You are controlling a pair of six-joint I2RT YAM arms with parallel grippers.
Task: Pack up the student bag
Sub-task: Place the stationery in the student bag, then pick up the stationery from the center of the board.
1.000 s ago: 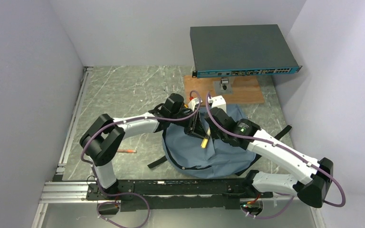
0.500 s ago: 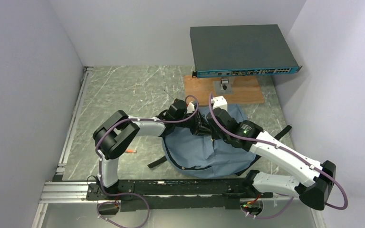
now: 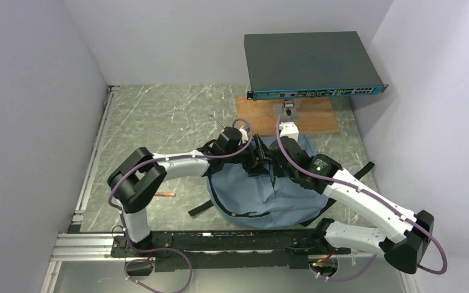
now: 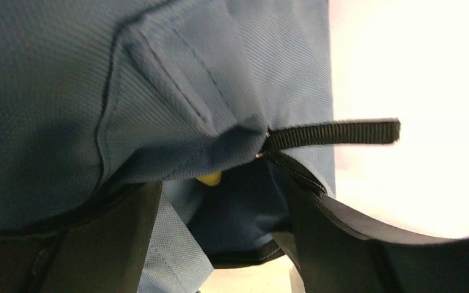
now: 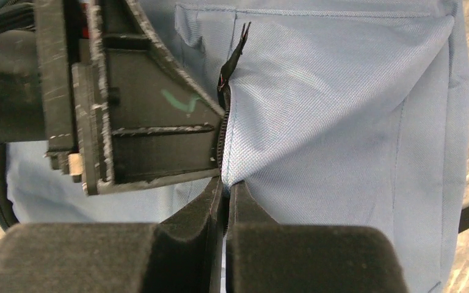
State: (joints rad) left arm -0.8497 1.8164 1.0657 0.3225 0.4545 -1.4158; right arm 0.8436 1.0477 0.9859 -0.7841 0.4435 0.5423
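The student bag [image 3: 262,195] lies on the table [image 3: 159,122]. The right gripper [image 5: 226,201] pinches its zipper edge [image 5: 224,143]; the left gripper [image 4: 223,229] gapes empty beside it. Lifting that edge should widen the opening.

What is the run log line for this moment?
left gripper: open, at student bag mouth | right gripper: shut on bag zipper edge | yellow item: partly visible under bag fabric

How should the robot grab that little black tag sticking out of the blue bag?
Best guess: pinch the black tag near its free end, a finger on each flat face. It is thin and sticks straight out from the blue bag into open space, so come in from that open side, clear of the folded cloth. The right gripper pinches the bag's edge near it.
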